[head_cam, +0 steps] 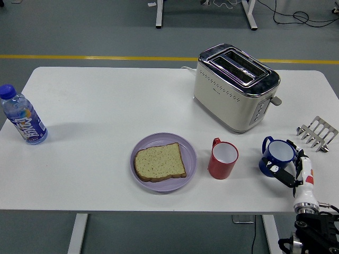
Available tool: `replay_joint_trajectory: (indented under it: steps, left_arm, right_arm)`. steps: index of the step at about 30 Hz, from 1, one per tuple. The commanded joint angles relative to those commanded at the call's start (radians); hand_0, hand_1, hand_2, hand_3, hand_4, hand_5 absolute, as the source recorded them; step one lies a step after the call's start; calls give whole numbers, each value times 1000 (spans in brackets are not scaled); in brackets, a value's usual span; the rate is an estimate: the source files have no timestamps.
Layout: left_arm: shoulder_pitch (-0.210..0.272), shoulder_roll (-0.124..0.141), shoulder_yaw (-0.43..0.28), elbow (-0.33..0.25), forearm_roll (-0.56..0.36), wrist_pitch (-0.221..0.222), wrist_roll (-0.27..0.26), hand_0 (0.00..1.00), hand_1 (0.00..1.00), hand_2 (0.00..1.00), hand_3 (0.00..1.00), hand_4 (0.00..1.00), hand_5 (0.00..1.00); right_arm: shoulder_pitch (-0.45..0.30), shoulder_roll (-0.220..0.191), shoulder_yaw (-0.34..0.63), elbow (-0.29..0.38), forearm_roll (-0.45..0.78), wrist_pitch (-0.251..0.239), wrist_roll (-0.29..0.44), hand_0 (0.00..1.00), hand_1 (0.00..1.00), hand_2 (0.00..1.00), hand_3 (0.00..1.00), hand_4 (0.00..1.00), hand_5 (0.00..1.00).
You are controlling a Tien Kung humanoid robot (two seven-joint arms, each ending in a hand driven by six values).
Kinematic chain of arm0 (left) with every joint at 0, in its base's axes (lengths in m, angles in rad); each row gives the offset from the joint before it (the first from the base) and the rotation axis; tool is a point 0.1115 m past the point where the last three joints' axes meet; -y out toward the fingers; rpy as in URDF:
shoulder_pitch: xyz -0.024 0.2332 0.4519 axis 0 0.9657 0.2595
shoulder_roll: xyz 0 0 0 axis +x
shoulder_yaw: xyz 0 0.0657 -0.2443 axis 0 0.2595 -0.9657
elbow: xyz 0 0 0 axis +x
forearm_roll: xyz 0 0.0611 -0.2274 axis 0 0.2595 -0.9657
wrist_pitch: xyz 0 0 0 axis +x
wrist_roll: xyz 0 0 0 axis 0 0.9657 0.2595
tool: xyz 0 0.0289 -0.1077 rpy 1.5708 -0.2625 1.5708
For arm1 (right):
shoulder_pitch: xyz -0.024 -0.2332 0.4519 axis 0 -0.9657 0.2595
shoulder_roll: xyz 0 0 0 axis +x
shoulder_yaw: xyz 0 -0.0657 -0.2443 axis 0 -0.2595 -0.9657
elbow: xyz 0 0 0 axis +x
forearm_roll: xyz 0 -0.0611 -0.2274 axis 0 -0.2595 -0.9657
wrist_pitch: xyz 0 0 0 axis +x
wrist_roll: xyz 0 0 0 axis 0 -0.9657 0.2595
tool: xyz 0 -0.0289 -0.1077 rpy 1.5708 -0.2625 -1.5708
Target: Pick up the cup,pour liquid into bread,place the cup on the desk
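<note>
Head view. My right hand [293, 170] comes up from the lower right corner, fingers [280, 172] curled round the near side of the blue cup [277, 154]. They look closed on its wall, though the grip is small in frame and I can't be sure how firm the contact is. The blue cup stands upright on the white table [95, 106], glossy, round, pale inside, handle pointing to 10 o'clock.

At 9 o'clock from the blue cup, well apart, is a red cup [222, 159]: upright, white interior, handle at 11 o'clock. Just beside it at 9 o'clock is a round lilac plate [188, 150], smooth, with a squarish slice of bread [159, 162] lying flat, speckled crumb, darker crust.

At 12 o'clock from the red cup sits a cream toaster [234, 87] with a shiny chrome top and two slots, set at an angle. A metal toast rack [317, 133] is at 2 o'clock from the blue cup, near the table's right edge. A clear plastic bottle [22, 116] with a blue cap and blue label stands far left.
</note>
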Motion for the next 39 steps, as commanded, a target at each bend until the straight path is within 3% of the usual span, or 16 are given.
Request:
replay_joint_trajectory:
  steps: [24,30,31,39]
  left_arm:
    - [-4,0,0,0,-1,0,1,679,683,698,542,251,998]
    - [-5,0,0,0,-1,0,1,679,683,698,542,251,998]
    - [-5,0,0,0,-1,0,1,679,683,698,542,251,998]
    - [-6,0,0,-1,-2,0,0,679,683,698,542,251,998]
  right_arm:
    - [22,2,-25,-26,35,5,19,838,647,694,728,960,140]
    - [25,2,-27,-31,39,14,20,808,622,680,717,948,143]
    - [26,2,-27,-31,39,15,20,752,587,646,694,941,150]
    - [28,3,-34,-37,55,25,21,730,553,622,679,932,154]
